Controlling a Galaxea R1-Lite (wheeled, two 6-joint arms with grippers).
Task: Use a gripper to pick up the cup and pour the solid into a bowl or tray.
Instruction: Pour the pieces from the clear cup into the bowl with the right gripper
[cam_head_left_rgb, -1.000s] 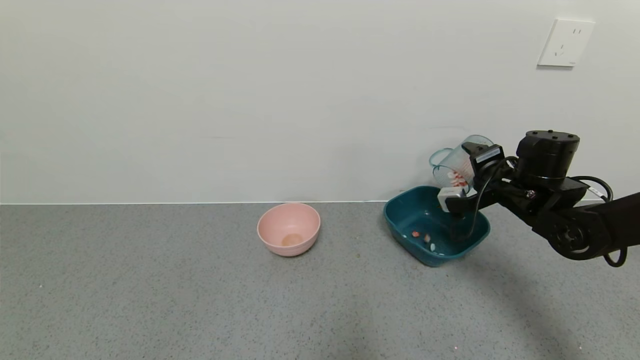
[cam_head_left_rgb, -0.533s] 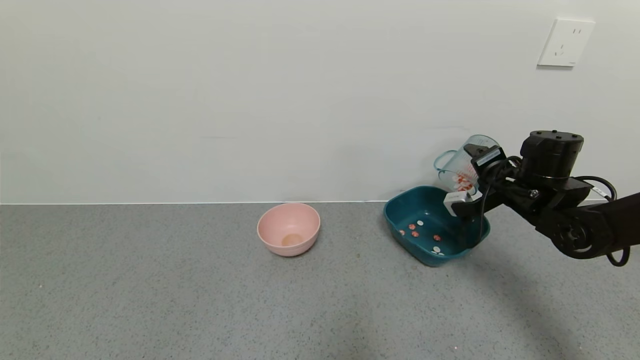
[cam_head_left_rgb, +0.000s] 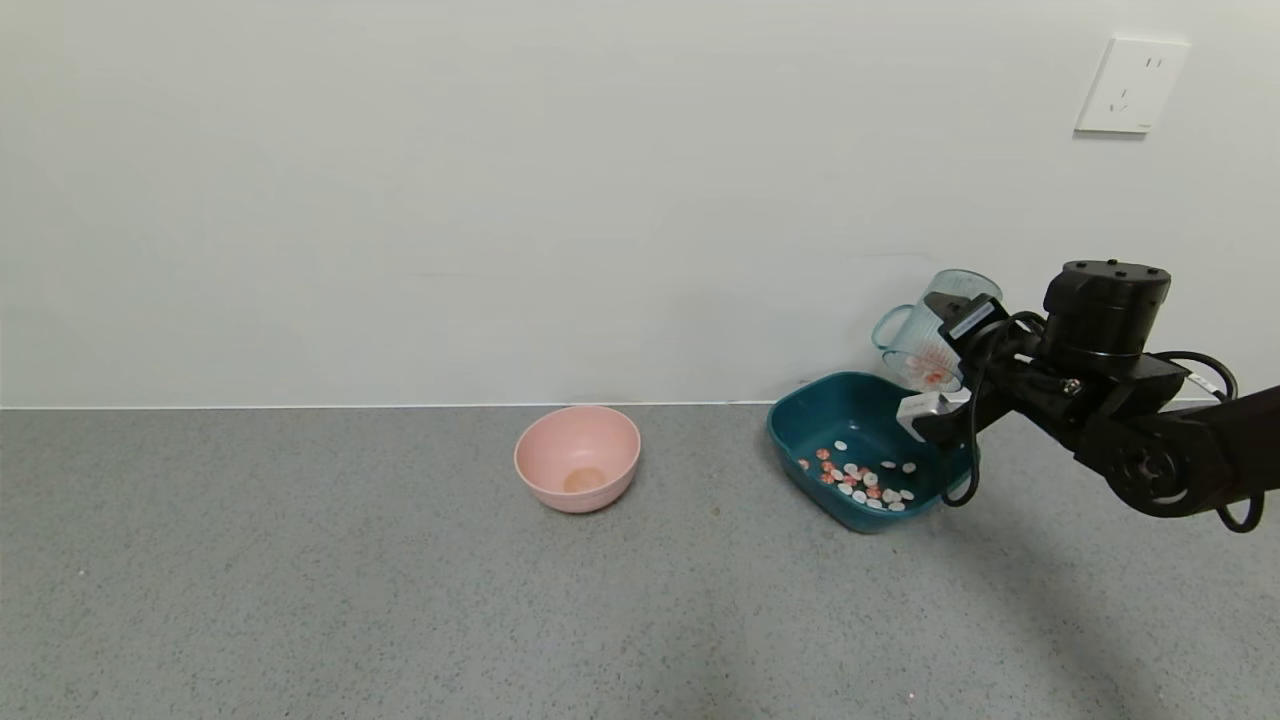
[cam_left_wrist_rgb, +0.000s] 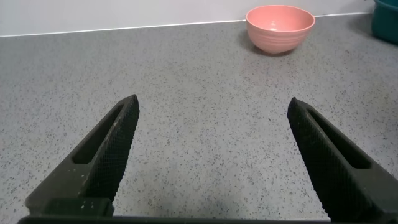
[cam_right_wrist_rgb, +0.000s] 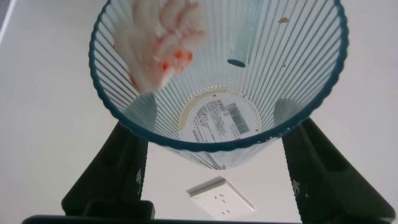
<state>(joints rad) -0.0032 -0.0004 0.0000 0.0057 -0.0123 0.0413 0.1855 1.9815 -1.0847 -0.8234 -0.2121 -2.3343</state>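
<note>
Your cup (cam_head_left_rgb: 928, 335) is up in the air, tipped over with its mouth pointing down at the back right corner of the teal tub (cam_head_left_rgb: 800, 440), and your right hand (cam_head_left_rgb: 955, 355) is squeezed around its ribbed side. Lots of little red and white pieces (cam_head_left_rgb: 865, 480) already lie in the tub, mostly on the side nearest you, and a small bunch (cam_head_left_rgb: 928, 368) is at the cup's lip. What could go wrong, I think: the cup's mouth hangs close to the tub's edge on the wall side, so if you tip it faster or let the arm drift away from the tub, some pieces could bounce on the rim and land on the table (cam_head_left_rgb: 400, 600). The cup is see-through plastic held by its side, so it could also slip or turn in your hand if the squeeze loosens. The pink bowl (cam_head_left_rgb: 578, 457) sits well off to the left of the tub, too far away to catch anything. The head view shows you the tub and how full it is, but not the inside of the cup. The right wrist view looks straight into the cup (cam_right_wrist_rgb: 217, 74) and shows a clump of pieces (cam_right_wrist_rgb: 165, 43) on one side of its wall, plus a label on the bottom, so you know it is not empty yet. The left wrist view shows your left hand (cam_left_wrist_rgb: 211, 162) open over bare table, far to the left of the tub, with the pink bowl (cam_left_wrist_rgb: 280, 28) beyond it.
</note>
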